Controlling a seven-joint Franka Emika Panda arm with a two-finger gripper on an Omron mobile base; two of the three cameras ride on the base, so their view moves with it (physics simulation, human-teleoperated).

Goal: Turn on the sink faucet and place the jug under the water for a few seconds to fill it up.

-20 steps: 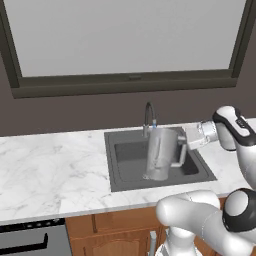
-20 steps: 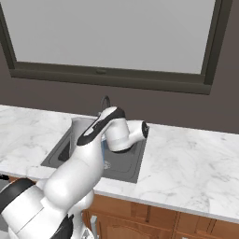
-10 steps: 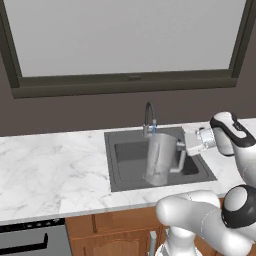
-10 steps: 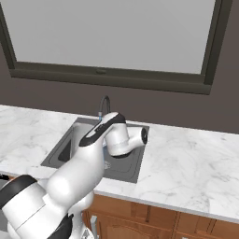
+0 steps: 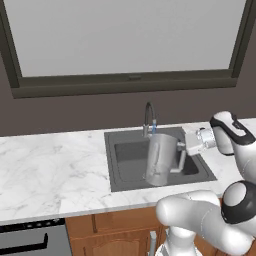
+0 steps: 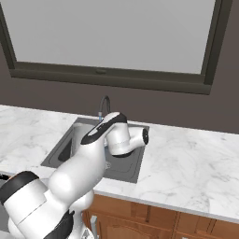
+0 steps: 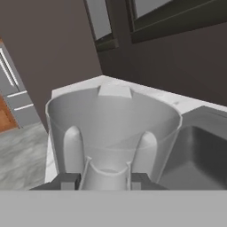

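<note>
Jug (image 5: 161, 159) over sink (image 5: 120, 156), rim beneath faucet (image 5: 148, 118); jaws clamped on handle.

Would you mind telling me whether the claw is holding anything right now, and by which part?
Yes: the claw is shut on the jug, gripping it by its loop handle on the side, over the sink.

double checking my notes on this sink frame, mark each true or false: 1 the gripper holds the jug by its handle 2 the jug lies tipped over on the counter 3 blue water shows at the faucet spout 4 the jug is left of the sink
1. True: the gripper is shut on the jug handle.
2. False: it is held upright over the sink.
3. True: water shows below the faucet spout.
4. False: it is over the basin.
</note>
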